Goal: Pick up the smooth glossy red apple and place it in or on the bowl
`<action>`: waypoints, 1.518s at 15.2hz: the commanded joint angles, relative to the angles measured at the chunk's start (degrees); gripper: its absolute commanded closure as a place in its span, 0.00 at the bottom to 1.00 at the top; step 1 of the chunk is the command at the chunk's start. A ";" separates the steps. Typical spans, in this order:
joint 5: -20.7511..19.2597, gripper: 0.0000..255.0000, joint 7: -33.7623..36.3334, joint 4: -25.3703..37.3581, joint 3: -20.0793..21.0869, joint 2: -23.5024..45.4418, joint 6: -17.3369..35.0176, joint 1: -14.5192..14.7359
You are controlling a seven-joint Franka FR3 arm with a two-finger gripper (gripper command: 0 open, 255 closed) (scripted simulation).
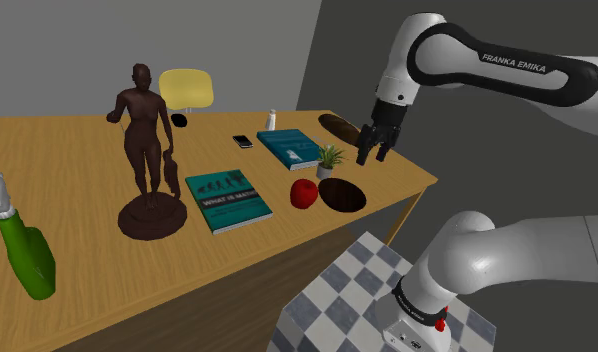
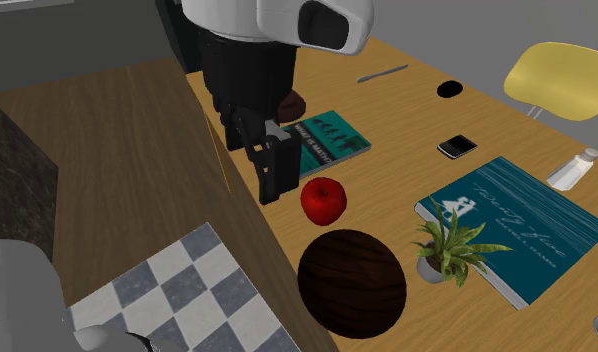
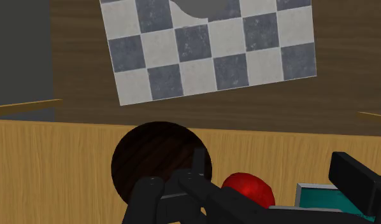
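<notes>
Empty end effector (image 1: 373, 152) poised above the counter (image 1: 77, 150), fingers spread wide, red apple (image 1: 304, 192) lying below it, apart, just beside the dark bowl (image 1: 342, 195)

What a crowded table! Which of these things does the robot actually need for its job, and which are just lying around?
For the job: red apple, dark brown bowl, black gripper.

Just lying about: brown statue, teal book beside it, second teal book, potted plant, phone, green bottle, small white bottle.
</notes>
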 commanded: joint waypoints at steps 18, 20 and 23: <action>-1.94 0.00 -0.74 -11.14 3.34 18.12 45.05 1.80; -1.94 0.00 -0.74 -11.79 3.34 19.33 46.92 1.79; -1.96 0.00 -0.73 -12.81 3.33 21.68 50.29 1.79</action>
